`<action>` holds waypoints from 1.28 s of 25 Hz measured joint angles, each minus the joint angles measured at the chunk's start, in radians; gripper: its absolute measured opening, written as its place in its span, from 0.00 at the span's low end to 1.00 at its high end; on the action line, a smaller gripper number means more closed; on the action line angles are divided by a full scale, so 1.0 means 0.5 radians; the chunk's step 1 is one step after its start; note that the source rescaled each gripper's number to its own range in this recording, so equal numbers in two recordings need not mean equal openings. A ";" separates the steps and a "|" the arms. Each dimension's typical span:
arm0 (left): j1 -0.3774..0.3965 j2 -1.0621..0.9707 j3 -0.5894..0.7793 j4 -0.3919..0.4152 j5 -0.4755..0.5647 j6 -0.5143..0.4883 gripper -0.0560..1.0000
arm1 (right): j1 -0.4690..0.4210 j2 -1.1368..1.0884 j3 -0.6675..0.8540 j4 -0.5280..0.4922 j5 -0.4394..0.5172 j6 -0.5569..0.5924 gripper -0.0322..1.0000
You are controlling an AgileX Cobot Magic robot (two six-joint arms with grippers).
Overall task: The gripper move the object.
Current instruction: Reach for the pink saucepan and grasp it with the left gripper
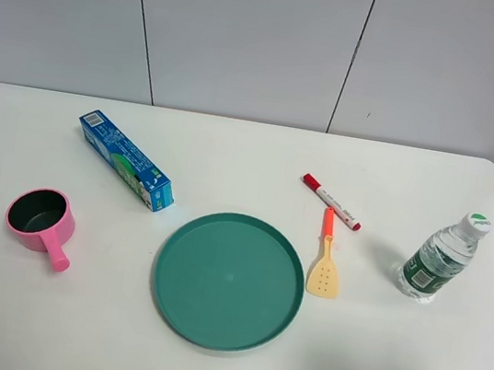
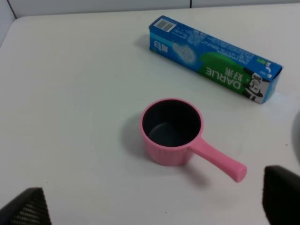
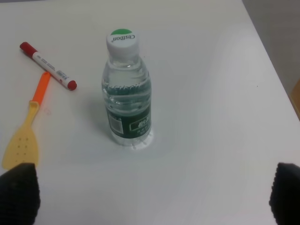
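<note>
The pan [image 1: 40, 219] stands upright at the left of the high view, its handle pointing lower right, well apart from the plate [image 1: 228, 280]. No arm shows in that view, so this looks like the approach, with no grasp made yet. Only the wrist views show the tools. The left gripper [image 2: 152, 202] faces the pan with its fingers spread wide, and next it should descend and close on the rim or handle. The right gripper [image 3: 152, 194], also spread, faces the bottle [image 3: 126, 89].

Left gripper [image 2: 152, 204] and right gripper [image 3: 152, 193], both jaws wide apart.
</note>
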 joint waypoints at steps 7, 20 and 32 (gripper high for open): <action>0.000 0.000 0.000 0.000 0.000 0.000 1.00 | 0.000 0.000 0.000 0.000 0.000 0.000 1.00; 0.000 0.000 0.000 0.000 0.000 0.000 1.00 | 0.000 0.000 0.000 0.000 0.000 0.000 1.00; 0.000 0.000 0.000 0.000 0.000 0.000 1.00 | 0.000 0.000 0.000 0.000 0.000 0.000 1.00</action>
